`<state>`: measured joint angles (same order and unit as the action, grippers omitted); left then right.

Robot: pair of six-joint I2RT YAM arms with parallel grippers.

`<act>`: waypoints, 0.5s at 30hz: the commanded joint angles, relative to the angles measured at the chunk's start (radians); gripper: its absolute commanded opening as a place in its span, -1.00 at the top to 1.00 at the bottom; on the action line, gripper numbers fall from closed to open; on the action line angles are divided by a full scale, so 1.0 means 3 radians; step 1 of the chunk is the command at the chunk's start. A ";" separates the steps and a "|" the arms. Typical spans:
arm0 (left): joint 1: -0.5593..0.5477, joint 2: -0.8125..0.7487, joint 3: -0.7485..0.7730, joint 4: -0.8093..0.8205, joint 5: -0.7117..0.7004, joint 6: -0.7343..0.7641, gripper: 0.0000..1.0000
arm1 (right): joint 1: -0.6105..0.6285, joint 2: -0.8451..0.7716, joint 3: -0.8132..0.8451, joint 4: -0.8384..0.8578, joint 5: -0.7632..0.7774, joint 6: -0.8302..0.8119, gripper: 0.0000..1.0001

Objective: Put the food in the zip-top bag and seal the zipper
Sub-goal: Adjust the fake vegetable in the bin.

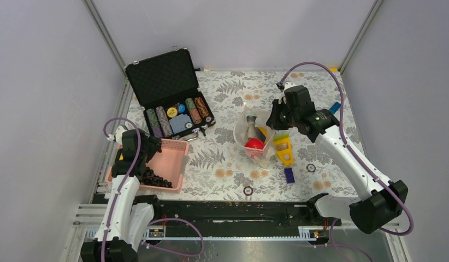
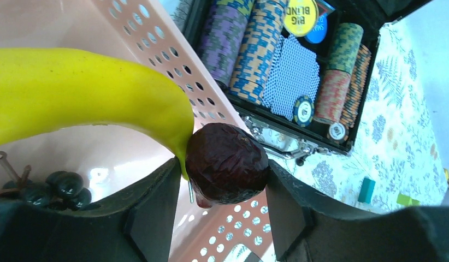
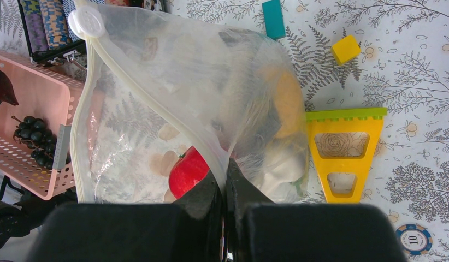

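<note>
My left gripper (image 2: 223,168) is inside the pink basket (image 1: 173,159), shut on a dark red wrinkled fruit (image 2: 228,158). The tip of a yellow banana (image 2: 75,87) touches that fruit. A dark grape bunch (image 2: 58,188) lies on the basket floor. In the middle of the table, my right gripper (image 3: 225,176) is shut on the whitish zipper (image 3: 151,98) edge of the clear zip-top bag (image 3: 184,65) and holds its mouth up. Inside the bag are a red apple (image 3: 188,170), an orange (image 3: 288,103) and a grey fish (image 1: 252,124).
An open black case of poker chips (image 1: 173,103) stands behind the basket. A yellow triangular piece (image 3: 345,158) lies right of the bag. A blue block (image 1: 289,174) and loose chips (image 1: 248,190) lie nearer the front. A teal block (image 3: 274,11) and a yellow cube (image 3: 346,49) lie further back.
</note>
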<state>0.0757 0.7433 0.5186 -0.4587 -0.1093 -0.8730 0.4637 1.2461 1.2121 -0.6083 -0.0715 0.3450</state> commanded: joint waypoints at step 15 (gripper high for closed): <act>-0.0600 0.0454 -0.0148 -0.0204 0.0150 -0.0143 -0.41 | -0.0027 -0.0005 0.0019 0.0041 -0.0034 -0.0010 0.92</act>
<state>-0.1009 0.8692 0.4572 -0.5121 -0.0288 -0.9112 0.4637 1.2461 1.2121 -0.6083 -0.0727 0.3454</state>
